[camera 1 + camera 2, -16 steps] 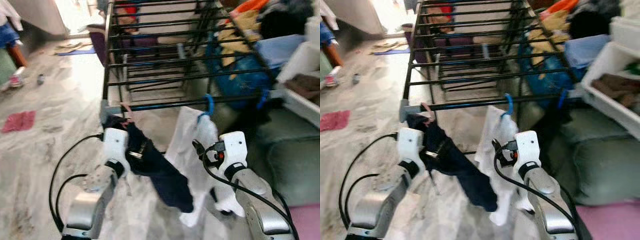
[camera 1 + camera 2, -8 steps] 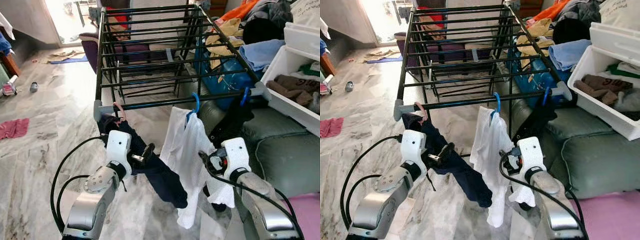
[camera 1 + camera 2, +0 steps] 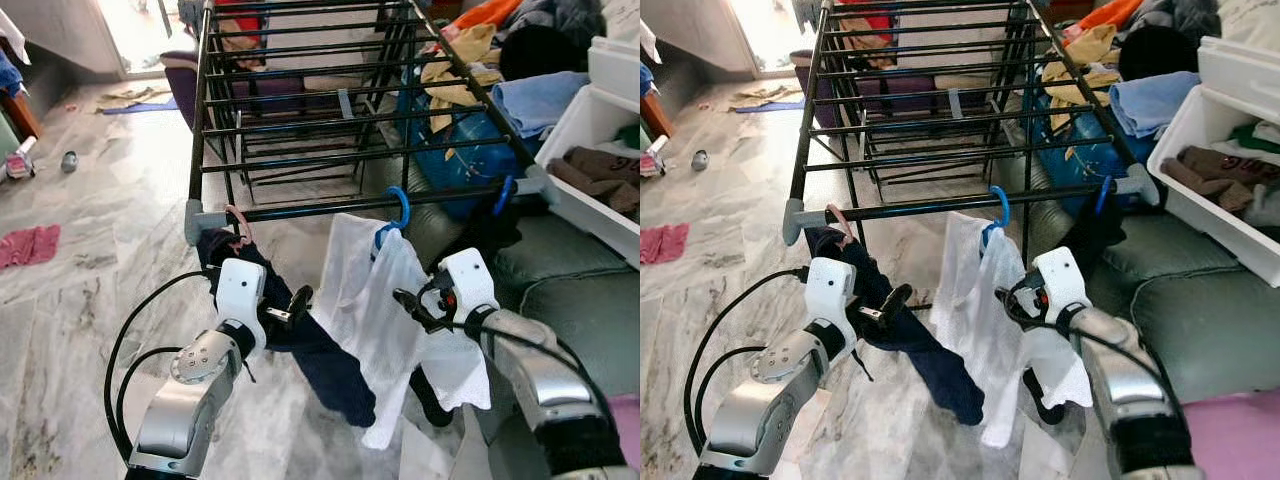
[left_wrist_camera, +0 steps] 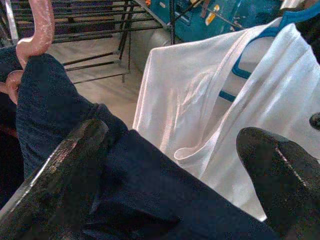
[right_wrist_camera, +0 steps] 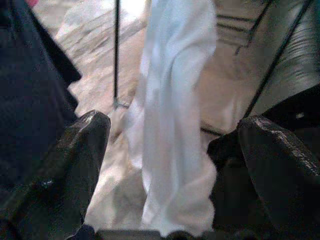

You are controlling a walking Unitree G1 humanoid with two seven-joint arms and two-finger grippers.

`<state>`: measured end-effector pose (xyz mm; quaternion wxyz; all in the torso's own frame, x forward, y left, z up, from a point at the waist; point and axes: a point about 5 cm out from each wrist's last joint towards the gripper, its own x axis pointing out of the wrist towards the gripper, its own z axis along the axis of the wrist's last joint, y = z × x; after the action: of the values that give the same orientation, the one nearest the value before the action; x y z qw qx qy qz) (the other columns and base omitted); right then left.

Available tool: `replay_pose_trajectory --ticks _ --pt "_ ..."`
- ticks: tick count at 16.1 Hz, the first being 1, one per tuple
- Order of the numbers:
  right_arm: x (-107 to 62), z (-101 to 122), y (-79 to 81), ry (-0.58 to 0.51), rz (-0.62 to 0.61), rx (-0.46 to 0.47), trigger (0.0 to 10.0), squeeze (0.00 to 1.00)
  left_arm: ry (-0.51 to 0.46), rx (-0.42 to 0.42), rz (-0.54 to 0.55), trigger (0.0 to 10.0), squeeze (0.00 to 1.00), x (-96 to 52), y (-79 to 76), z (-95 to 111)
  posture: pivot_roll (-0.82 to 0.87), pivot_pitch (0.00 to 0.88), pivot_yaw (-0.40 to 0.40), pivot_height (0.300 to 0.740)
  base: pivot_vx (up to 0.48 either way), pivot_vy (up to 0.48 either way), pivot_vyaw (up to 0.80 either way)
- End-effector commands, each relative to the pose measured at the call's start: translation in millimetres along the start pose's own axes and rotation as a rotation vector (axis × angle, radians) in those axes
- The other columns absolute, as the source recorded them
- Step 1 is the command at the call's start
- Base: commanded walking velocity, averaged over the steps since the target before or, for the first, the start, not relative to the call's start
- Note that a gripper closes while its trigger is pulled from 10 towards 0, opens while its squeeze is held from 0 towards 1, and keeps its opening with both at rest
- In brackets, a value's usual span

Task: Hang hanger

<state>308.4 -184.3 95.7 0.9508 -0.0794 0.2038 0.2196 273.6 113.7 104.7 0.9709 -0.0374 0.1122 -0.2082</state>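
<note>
— Black metal bars first: what crowds the drying rack (image 3: 330, 110)?

— Plenty. On its near rail hang three hangers: a pink hanger (image 3: 238, 226) at the robot's left end carrying a dark navy garment (image 3: 310, 345), a blue hanger (image 3: 393, 212) in the middle with a white shirt (image 3: 375, 320), and a second blue hook (image 3: 503, 194) near the right end holding a black garment (image 3: 470, 240).

— Where are the grippers?

— The left gripper (image 3: 290, 308) sits against the navy garment just below the pink hanger; in the left wrist view its fingers (image 4: 55, 170) stand wide, the navy cloth lying between them but not pinched. The right gripper (image 3: 412, 308) is at the white shirt's right side, jaws spread as well, with the shirt hanging between the fingers (image 5: 75, 165) in its wrist view.

— And round about?

— Behind the rack, heaped clothes and a blue bag (image 3: 470, 160). To the right, a white bin (image 3: 600, 150) of folded laundry above a grey-green cushion (image 3: 570, 290). On the marble floor (image 3: 90, 300) to the left lies a red cloth (image 3: 30, 245).
</note>
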Motion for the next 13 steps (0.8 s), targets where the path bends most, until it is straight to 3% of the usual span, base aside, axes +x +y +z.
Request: replay_pose_trajectory --ticks 1,6,7,12,13 --pt "1.8 -1.9 0.5 0.027 0.034 0.005 10.0 0.00 0.009 0.012 0.016 10.0 0.00 -0.5 1.8 0.1 -0.06 0.066 0.004 0.740 0.000 0.000 0.00" --pt "2.0 -4.2 -7.9 0.095 0.149 -0.026 10.0 0.00 0.032 0.021 0.018 10.0 0.00 1.3 0.3 -3.0 -0.06 0.074 -0.001 0.740 0.000 0.000 0.00" --pt "1.4 -4.3 -15.4 0.106 0.122 -0.066 10.0 0.00 0.036 0.021 0.027 10.0 0.00 1.2 1.6 -3.5 -0.06 0.074 -0.001 0.740 0.000 0.000 0.00" --pt "2.1 7.7 -31.4 0.074 0.083 -0.096 10.0 0.00 0.049 0.019 0.025 10.0 0.00 -0.2 0.0 -6.1 -0.06 0.083 -0.003 0.740 0.000 0.000 0.00" --pt "1.4 11.4 -38.0 0.070 0.075 -0.096 9.5 0.00 0.050 0.020 0.023 10.0 0.00 0.5 -0.4 -5.9 -0.06 0.083 -0.002 0.740 0.000 0.000 0.00"
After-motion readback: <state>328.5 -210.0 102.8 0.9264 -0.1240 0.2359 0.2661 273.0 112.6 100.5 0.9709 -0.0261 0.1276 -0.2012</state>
